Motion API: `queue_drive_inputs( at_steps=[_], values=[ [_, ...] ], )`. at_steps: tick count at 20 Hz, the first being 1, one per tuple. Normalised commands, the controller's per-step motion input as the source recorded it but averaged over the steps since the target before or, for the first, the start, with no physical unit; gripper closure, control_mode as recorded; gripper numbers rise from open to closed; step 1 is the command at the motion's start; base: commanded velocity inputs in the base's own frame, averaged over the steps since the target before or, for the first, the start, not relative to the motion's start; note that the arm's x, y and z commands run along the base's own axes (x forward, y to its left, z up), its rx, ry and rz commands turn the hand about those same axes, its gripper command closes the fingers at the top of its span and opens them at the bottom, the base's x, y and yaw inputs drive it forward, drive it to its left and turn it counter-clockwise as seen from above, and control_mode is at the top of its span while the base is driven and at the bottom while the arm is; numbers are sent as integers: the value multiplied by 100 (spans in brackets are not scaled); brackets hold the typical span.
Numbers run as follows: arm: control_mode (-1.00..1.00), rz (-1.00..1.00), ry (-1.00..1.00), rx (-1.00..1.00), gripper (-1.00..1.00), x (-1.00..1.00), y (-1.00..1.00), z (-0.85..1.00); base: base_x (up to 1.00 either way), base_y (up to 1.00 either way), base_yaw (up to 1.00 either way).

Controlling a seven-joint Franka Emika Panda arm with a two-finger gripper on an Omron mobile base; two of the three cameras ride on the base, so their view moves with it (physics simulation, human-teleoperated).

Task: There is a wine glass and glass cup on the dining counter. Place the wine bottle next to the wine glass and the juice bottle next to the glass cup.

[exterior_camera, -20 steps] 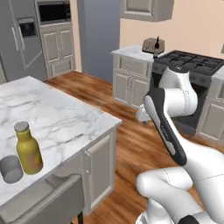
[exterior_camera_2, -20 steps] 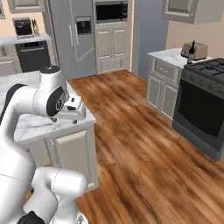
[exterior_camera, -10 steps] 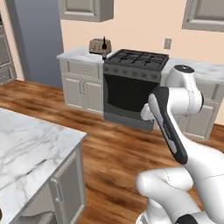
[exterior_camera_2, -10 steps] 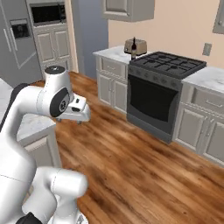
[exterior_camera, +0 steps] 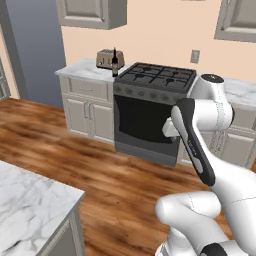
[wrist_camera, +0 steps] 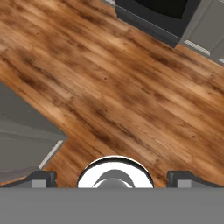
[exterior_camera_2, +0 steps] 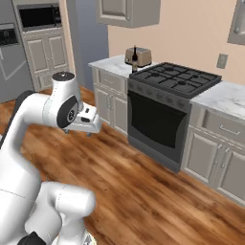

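The wine bottle point(exterior_camera: 114, 62) point(exterior_camera_2: 135, 58), dark with a slim neck, stands upright beside a toaster on the small marble counter left of the stove. My gripper point(exterior_camera_2: 79, 132) point(wrist_camera: 113, 177) hangs over the wooden floor, far from the bottle. Its fingertips point(wrist_camera: 41, 177) stand wide apart, open, with nothing between them. A corner of the white marble dining counter point(exterior_camera: 30, 210) lies at the lower left of the left base view. The juice bottle, the wine glass and the glass cup are out of view.
A black gas stove with oven point(exterior_camera: 152, 107) point(exterior_camera_2: 167, 110) stands against the far wall between beige cabinets. The toaster point(exterior_camera: 104, 59) sits by the bottle. A fridge and a wall oven point(exterior_camera_2: 33, 43) are at the far left. Wooden floor point(wrist_camera: 131, 87) lies under the hand.
The whole picture has swung away from the dining counter with the juice bottle toward the stove wall: the base has turned. The gripper has stayed open.
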Motion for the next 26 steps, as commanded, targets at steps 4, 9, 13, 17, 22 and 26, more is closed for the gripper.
queue_drive_inputs(
  at_steps=[4,9,13,17,22,26],
  values=[
    [100,0,0,0,-100,0,0,0,94,-18,0],
    [100,0,0,0,-100,0,0,0,94,-15,0],
    [100,0,0,0,-100,0,0,0,94,-12,1],
    [100,0,0,0,-100,0,0,0,94,-9,1],
    [100,0,0,0,-100,0,0,0,94,0,0],
    [100,0,0,0,-100,0,0,0,94,7,-2]
  ],
)
